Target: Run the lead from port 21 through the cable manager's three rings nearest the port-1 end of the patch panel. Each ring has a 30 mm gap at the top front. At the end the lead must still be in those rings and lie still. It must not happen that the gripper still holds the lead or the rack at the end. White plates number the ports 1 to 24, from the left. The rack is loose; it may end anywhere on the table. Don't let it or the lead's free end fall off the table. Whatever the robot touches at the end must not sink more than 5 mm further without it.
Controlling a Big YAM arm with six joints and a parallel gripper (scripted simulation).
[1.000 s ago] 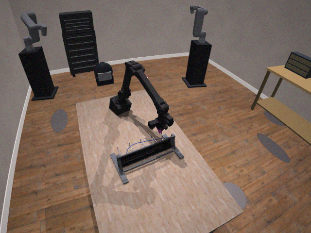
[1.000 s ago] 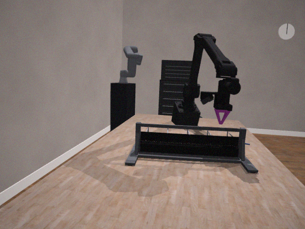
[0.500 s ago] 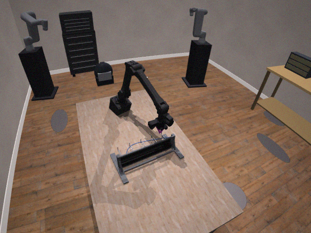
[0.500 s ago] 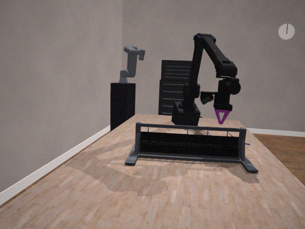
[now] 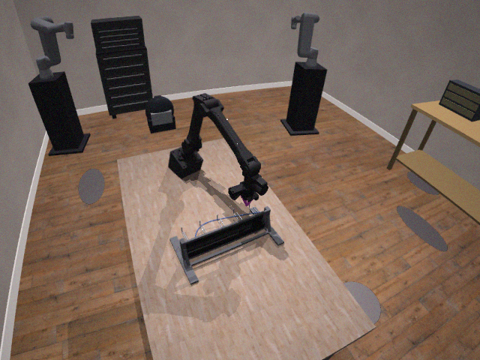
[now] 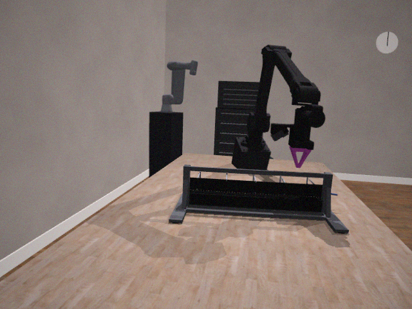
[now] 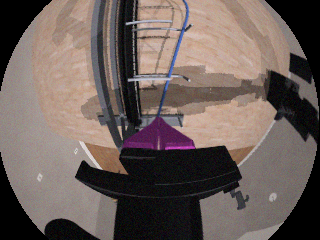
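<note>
On the long wooden table [image 5: 271, 310] stands a grey rack [image 6: 256, 172] with a black patch panel [image 6: 254, 196] in it; the rack sits a bit crooked near the middle of the table; a row of thin wire rings [image 5: 220, 221] sticks out from the side of the rack that faces the arm's base [image 5: 185, 163]; a blue lead [image 5: 217, 219] curves along that side by the rings, and it is too thin to tell which rings it goes through; the black arm bends over and holds its gripper [image 6: 299, 163] just above one end of the rack, not touching it; the purple fingers are pressed together with nothing between them; the lead's end pokes out past the rack's end post [image 6: 327, 192].
</note>
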